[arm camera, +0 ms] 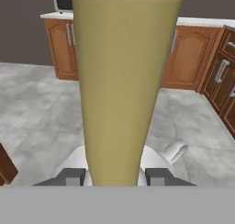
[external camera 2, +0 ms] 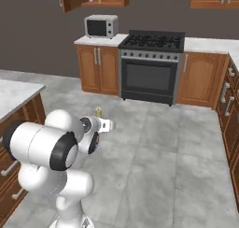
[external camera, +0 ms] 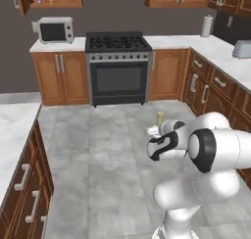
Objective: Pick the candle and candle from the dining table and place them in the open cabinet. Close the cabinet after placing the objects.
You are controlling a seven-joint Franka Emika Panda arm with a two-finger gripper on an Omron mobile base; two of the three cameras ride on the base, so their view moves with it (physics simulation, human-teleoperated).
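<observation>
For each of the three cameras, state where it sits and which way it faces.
Left base view: behind the arm on its left, facing the stove and microwave; the white arm rises lower right.
Right base view: behind on the right, facing the same stove and microwave; arm lower left.
Hand view: on the hand, looking along the end effector, shut on the candle, toward the floor-level cabinets.
Both base views share the stove, microwave and candle.

Candle [external camera 2: 98, 112] upright in gripper [external camera 2: 105, 124]
</observation>
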